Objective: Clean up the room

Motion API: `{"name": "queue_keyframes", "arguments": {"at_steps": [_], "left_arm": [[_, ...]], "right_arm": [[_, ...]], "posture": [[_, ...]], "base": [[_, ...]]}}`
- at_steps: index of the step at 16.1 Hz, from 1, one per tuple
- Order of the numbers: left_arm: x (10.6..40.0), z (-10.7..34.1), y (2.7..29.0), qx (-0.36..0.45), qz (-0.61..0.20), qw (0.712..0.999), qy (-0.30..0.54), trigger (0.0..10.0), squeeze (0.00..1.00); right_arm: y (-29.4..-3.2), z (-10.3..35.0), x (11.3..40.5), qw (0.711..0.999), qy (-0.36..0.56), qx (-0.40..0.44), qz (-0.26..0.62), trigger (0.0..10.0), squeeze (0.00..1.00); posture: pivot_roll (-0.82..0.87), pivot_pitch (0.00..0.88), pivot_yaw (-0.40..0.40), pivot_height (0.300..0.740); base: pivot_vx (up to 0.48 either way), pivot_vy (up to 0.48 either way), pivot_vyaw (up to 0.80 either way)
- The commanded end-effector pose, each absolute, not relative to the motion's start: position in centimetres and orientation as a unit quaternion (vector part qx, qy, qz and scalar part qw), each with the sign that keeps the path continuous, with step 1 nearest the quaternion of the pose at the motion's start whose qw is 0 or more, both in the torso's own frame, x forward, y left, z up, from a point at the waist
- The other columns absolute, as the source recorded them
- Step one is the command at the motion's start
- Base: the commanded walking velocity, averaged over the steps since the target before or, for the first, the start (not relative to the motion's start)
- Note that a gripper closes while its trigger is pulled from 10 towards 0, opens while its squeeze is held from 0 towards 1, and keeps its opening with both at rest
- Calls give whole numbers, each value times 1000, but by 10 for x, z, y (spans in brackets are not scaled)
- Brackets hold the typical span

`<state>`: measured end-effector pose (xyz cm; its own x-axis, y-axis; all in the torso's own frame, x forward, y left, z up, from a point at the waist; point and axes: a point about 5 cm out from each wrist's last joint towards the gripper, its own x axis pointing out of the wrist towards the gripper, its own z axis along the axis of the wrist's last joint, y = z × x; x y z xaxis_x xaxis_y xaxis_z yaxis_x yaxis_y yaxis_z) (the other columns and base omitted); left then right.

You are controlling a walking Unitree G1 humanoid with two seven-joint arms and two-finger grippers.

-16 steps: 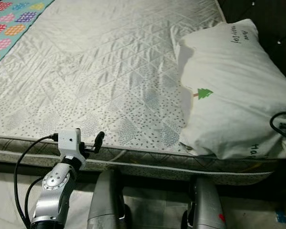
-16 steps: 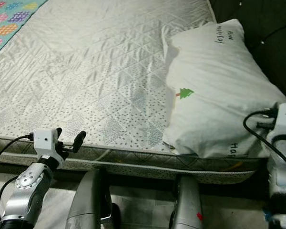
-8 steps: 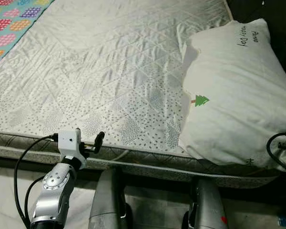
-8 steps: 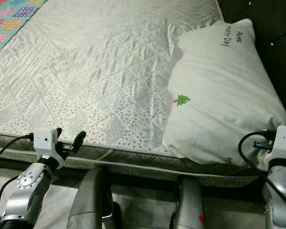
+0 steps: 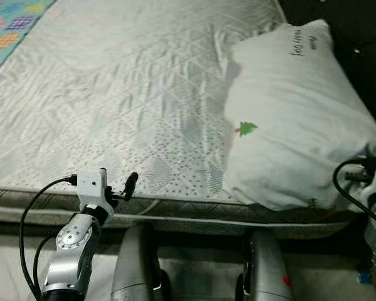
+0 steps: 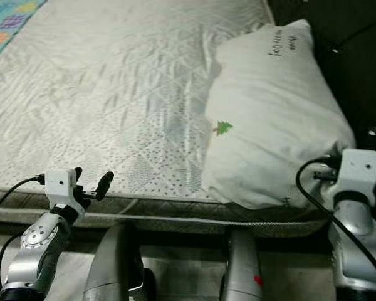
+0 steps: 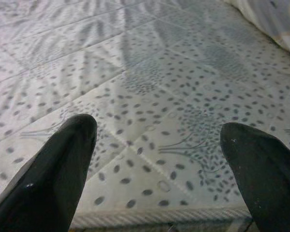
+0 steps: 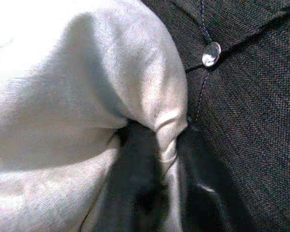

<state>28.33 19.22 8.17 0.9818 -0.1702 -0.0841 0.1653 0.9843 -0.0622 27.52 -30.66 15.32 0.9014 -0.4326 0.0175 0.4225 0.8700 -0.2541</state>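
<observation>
The right claw is pinched on a corner fold of the white pillow, whose bulk spreads away from the fingers across the bed, with the dark buttoned headboard just beside the grip. The left claw hovers spread over the near edge of the quilted, speckled mattress, well apart from the pillow

Mattress bare, wide room before left hand; pillow blocks right side against dark headboard.
</observation>
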Motion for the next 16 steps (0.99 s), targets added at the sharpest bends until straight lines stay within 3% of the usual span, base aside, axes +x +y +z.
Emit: {"name": "queue_keyframes", "arguments": {"at_steps": [1, 7, 9, 10, 12, 16], "left_arm": [[279, 80, 198, -18, -76, 996, 49, 10000, 0], [276, 79, 203, -14, -73, 996, 51, 10000, 0], [279, 78, 204, -12, -71, 996, 54, 10000, 0], [279, 78, 204, -11, -71, 996, 54, 10000, 0], [278, 77, 206, -11, -70, 996, 54, 10000, 0], [276, 75, 206, -14, -67, 996, 57, 10000, 0]], "right_arm": [[-305, 161, 279, 965, 3, -133, -227, 10000, 1000], [-307, 167, 283, 963, -5, -140, -232, 10000, 1000], [-304, 214, 311, 954, -84, -175, -230, 10000, 1000], [-305, 216, 311, 954, -84, -176, -227, 10000, 1000], [-306, 210, 307, 958, -71, -176, -216, 10000, 1000], [-311, 170, 268, 958, -17, -198, -207, 10000, 1000]], "posture": [[9, 162, 70, 548], [9, 162, 70, 548], [5, 137, 76, 548], [5, 137, 76, 548], [4, 135, 70, 548], [-10, 149, 67, 548]], "base": [[0, 0, 0], [0, 0, 0], [0, 0, 0], [0, 0, 0], [0, 0, 0], [0, 0, 0]]}}
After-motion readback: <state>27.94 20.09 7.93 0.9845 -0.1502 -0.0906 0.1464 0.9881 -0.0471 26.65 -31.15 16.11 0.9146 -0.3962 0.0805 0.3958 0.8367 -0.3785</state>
